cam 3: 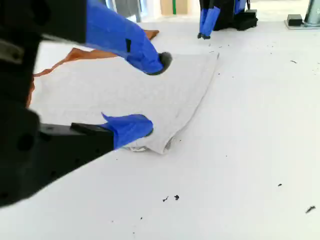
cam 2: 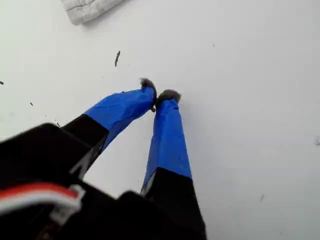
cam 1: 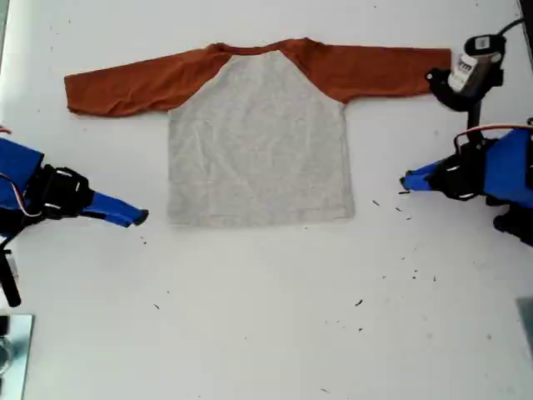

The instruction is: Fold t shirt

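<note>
t shirt [cam 1: 258, 137]: flat, sleeves spread, far half of table [cam 1: 266, 333].
my first gripper [cam 2: 160, 95]: jaws together, empty.
my second gripper [cam 3: 150, 95]: jaws apart, at hem corner.

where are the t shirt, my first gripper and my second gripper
t shirt [cam 1: 258, 142], exterior view, middle of the grey body
my first gripper [cam 2: 159, 95], first wrist view, between the closed fingertips
my second gripper [cam 3: 152, 94], second wrist view, midway between the open fingertips

White tabletop [cam 1: 266, 333] everywhere, and small dark specks [cam 1: 414, 273] lie scattered across it, thickest toward the exterior view's right.
</note>
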You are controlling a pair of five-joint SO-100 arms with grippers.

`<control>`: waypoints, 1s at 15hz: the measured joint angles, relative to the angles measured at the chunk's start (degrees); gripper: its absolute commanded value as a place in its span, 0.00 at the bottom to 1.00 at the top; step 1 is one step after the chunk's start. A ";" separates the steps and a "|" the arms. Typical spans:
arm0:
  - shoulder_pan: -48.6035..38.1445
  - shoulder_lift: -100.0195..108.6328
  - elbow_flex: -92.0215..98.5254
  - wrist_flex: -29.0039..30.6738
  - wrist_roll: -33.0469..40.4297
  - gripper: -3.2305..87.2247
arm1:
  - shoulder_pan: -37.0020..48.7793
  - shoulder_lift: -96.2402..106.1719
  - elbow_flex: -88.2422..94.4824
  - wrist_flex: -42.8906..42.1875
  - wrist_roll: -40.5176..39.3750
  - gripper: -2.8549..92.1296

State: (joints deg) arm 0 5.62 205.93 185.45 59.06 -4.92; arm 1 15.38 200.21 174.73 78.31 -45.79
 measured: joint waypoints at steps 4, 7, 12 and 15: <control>0.00 0.00 0.00 0.00 0.00 0.21 | 0.00 0.00 0.00 0.00 0.00 0.07; 0.00 0.00 0.00 0.00 0.00 0.21 | 0.00 0.00 0.00 0.00 0.00 0.07; 0.00 0.00 0.00 0.00 0.00 0.21 | 0.00 0.00 0.00 0.00 0.00 0.07; 0.00 0.00 0.00 0.00 0.00 0.21 | -0.09 0.00 0.00 0.00 5.54 0.07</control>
State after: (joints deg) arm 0 5.62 205.93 185.45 59.06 -4.92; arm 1 15.29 200.21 174.73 78.31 -40.25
